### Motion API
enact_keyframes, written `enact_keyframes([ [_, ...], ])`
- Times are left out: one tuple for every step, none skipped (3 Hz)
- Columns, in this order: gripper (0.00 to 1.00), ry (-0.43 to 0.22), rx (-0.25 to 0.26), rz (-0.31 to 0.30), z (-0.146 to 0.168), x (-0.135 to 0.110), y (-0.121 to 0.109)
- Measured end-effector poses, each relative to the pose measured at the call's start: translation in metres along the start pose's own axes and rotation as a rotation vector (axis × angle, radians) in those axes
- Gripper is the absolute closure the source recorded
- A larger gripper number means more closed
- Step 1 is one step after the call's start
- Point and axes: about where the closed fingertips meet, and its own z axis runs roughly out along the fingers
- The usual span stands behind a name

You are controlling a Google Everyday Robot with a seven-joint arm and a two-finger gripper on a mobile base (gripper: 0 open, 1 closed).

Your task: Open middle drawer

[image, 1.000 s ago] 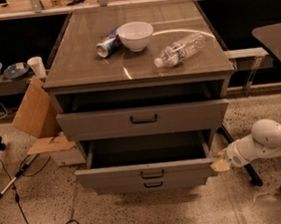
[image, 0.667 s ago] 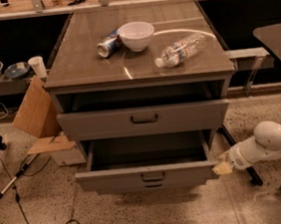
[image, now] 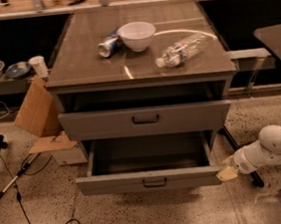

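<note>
Just to the left of the gripper [image: 227,173] is the front right corner of the middle drawer [image: 113,184]. The two are touching or almost touching, and I cannot say which. I also cannot tell if the gripper is wide or narrow. The drawer sticks far out of the cabinet, so I think the job is mostly done. I can look down into it and I see nothing inside. It is grey metal, so I think it is stiff and a bit heavy. I think it will slide straight and not bend. Its flat front looks smooth and may be slippery. The best place to hold is the small dark handle [image: 154,182], farther left of the gripper, in the middle of the low front. Up and to the left of the gripper is the top drawer [image: 191,116] with its taller front. Its bottom edge hangs over the back of the open drawer, so I would not lift high there. A dark slanted leg [image: 241,159] stands just behind the gripper, and my white arm [image: 274,147] is to its right. The floor [image: 156,217] in front of the drawer has open room for pulling.
</note>
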Motion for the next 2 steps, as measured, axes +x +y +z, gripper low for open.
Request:
enact_keyframes([
  [1.00, 0.000, 0.000, 0.000, -0.002, -0.001, 0.001],
  [1.00, 0.008, -0.005, 0.025, -0.001, 0.018, 0.002],
])
